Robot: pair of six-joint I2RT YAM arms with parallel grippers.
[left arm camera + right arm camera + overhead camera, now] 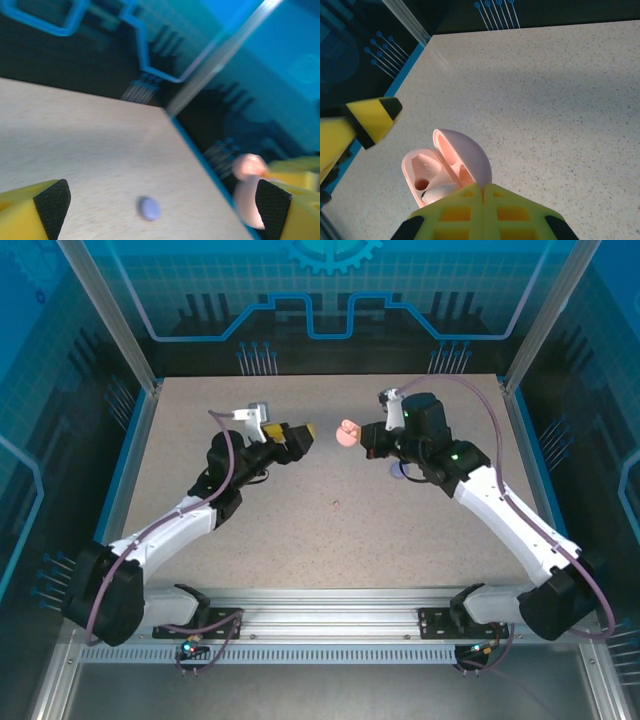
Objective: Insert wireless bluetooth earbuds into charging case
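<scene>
At the near edge a metal rail (pixel 330 625) carries both arm bases, and the arms reach inward over the table (pixel 300 530), a pale speckled beige board with blue edging. A tiny pale speck (pixel 336 505) lies on the bare middle of it, too small to identify.

Further in, the left gripper (pixel 304 432) points right with its fingers spread wide. Its wrist view shows the black pads (pixel 52 200) far apart with nothing between them.

Facing it, near but apart, the right gripper (pixel 368 439) has its yellow fingers pressed almost together, pinching the low edge of the pink case (pixel 347 432). The case is open, its lid tipped up. One pale bud (pixel 437 192) lies in its near well; the well beside it looks bare. A purple disc (pixel 399 473) sits on the table just to the near side of the right gripper, partly under the arm.

Beyond the far edge stand translucent blue walls (pixel 330 300) printed with circuit-like lines, framed by slanting metal posts (pixel 105 310).
</scene>
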